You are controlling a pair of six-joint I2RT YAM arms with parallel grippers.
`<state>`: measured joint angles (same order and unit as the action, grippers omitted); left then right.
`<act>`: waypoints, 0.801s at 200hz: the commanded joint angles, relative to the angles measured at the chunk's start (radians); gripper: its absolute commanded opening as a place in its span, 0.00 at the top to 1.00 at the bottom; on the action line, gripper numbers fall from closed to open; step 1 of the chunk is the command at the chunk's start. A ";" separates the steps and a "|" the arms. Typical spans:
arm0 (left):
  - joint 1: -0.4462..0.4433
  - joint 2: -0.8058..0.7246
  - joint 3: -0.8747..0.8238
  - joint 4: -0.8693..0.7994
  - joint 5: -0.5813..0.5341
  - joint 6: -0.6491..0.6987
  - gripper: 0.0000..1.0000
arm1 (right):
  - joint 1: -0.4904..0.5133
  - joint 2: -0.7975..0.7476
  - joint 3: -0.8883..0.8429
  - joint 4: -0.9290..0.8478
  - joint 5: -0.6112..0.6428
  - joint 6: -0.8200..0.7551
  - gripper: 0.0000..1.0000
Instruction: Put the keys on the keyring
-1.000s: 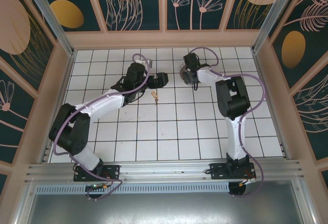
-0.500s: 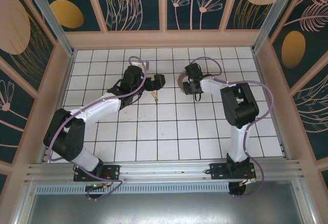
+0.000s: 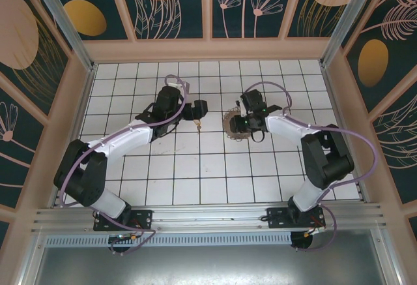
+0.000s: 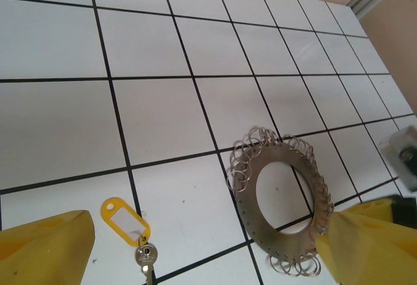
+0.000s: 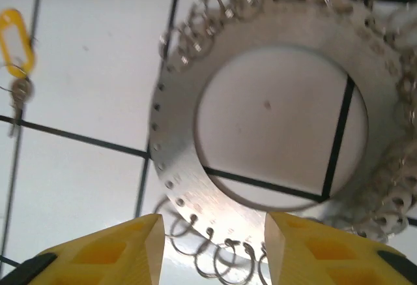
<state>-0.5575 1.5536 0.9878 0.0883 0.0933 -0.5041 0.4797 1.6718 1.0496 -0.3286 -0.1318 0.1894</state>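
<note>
Since a second ago both arms have shifted. The left gripper [image 3: 200,107] has edged a little closer to the key [image 3: 198,124]. The right arm [image 3: 326,158] has swung its elbow out to the right and drawn the keyring [image 3: 229,127] from the far tiles toward the middle of the white tiled table [image 3: 195,174]. The key has stayed where it was.

On the left, the left arm [image 3: 124,138] reaches in across the tiles and its gripper hovers just beyond the key. Seen from that wrist, its yellow fingers [image 4: 45,246] stand wide apart at the bottom corners and hold nothing.

Below them the small brass key lies flat on a tile. It is joined to a yellow tag [image 4: 124,214].

Just right of the key, and apart from it, the keyring lies across a dark tile line. It is a flat grey metal band pierced with small holes and fringed along parts of its edge with thin wire loops [image 4: 240,167].

At the ring's right side sits the right gripper [image 3: 237,126]. Seen from its own wrist, its two yellow fingers [image 5: 98,252] are parted about halfway. The near stretch of the ring's band crosses the gap between them, unclamped. Whether either finger touches the metal is not clear.
</note>
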 commanded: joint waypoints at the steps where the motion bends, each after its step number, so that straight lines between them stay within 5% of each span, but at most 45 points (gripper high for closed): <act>1: 0.001 0.007 0.001 -0.027 0.032 0.033 0.09 | -0.006 0.066 0.075 0.022 -0.062 -0.047 0.53; 51: 0.001 -0.022 -0.036 -0.036 0.022 0.033 0.10 | -0.015 0.206 0.189 0.060 -0.197 -0.053 0.66; 160: 0.001 -0.033 -0.021 -0.045 0.010 0.053 0.12 | -0.034 0.292 0.206 0.109 -0.161 -0.017 0.71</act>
<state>-0.5575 1.5509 0.9634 0.0479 0.1066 -0.4717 0.4534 1.9446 1.2282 -0.2562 -0.2893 0.1631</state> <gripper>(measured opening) 0.885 0.293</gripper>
